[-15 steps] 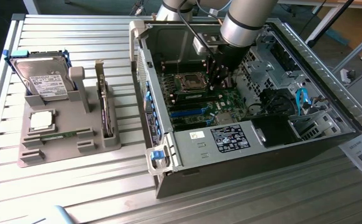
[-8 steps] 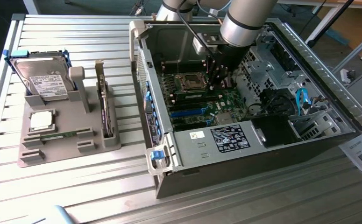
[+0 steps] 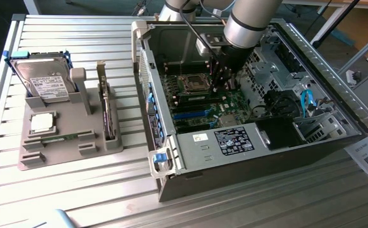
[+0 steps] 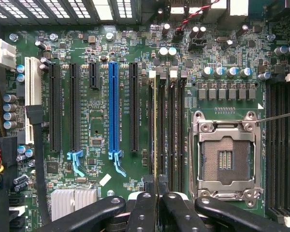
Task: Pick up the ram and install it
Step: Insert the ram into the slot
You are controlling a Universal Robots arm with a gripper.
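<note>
Inside the open computer case (image 3: 234,171) on the desk (image 3: 70,190), at the memory slots beside the empty processor socket (image 4: 225,159): ram (image 4: 155,125) stands edge-on in the slot farthest from that socket, nearest the expansion slots of the motherboard (image 4: 99,111). Hand (image 4: 157,186) closed narrow, seemingly pinching the ram's top edge. Stick judged light, stiff, thin, with fragile chips and contacts; best held by its long bare edges, pressed evenly, never twisted

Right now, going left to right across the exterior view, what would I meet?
Hard drive → computer case's side wall → processor socket → pincer → blue cable.
</note>
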